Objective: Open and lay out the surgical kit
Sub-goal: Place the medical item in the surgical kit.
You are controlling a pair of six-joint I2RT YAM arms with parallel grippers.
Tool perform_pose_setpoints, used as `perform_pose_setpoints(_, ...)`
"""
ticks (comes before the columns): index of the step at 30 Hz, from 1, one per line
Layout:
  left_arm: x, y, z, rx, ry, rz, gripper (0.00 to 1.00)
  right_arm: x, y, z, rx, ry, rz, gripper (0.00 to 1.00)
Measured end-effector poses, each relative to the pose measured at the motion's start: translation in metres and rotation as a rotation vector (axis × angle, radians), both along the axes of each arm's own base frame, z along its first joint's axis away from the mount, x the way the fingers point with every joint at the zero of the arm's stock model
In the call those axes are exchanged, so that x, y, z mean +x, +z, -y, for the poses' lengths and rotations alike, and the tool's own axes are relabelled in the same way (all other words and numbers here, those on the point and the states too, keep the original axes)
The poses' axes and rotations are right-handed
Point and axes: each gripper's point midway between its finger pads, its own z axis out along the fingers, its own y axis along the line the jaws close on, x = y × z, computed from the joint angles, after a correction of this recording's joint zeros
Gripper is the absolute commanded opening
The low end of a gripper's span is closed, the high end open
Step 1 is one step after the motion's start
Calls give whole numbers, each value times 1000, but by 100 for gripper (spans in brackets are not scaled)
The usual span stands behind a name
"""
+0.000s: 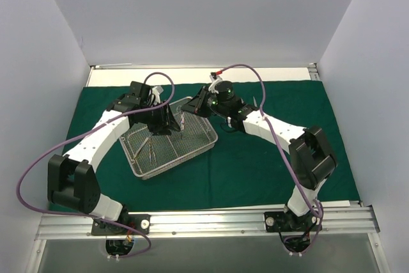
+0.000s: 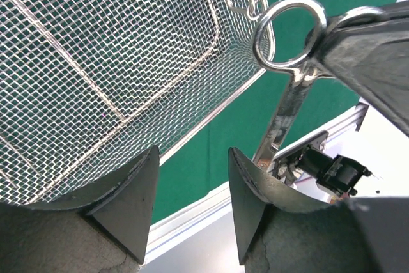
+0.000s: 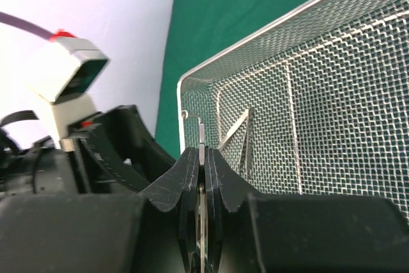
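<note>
The dark green cloth point(image 1: 255, 151) lies spread flat on the table. The silver wire-mesh tray point(image 1: 201, 137) sits on it left of centre, with slim steel instruments point(image 1: 151, 151) inside. My right gripper point(image 1: 193, 104) is at the tray's far corner, shut on a steel scissor-handled instrument point(image 1: 182, 119). In the right wrist view the gripper point(image 3: 202, 158) pinches the instrument point(image 3: 202, 137) edge-on above the tray point(image 3: 319, 81). My left gripper point(image 1: 165, 121) hovers over the tray, open and empty. In the left wrist view point(image 2: 192, 183) the held instrument's ring handle point(image 2: 287, 30) hangs just right of its fingers.
Another instrument point(image 3: 233, 135) lies in the tray's corner. The tray mesh point(image 2: 108, 62) fills the left wrist view's upper left. White walls enclose the table on three sides. An aluminium rail point(image 1: 211, 218) runs along the near edge.
</note>
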Motion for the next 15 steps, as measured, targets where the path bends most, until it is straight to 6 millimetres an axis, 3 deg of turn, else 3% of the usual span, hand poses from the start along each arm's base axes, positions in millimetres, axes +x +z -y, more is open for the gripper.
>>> perform_pose_setpoints(15, 2, 25, 18, -67, -43, 93, 57, 0, -11, 5, -46, -32, -26, 0)
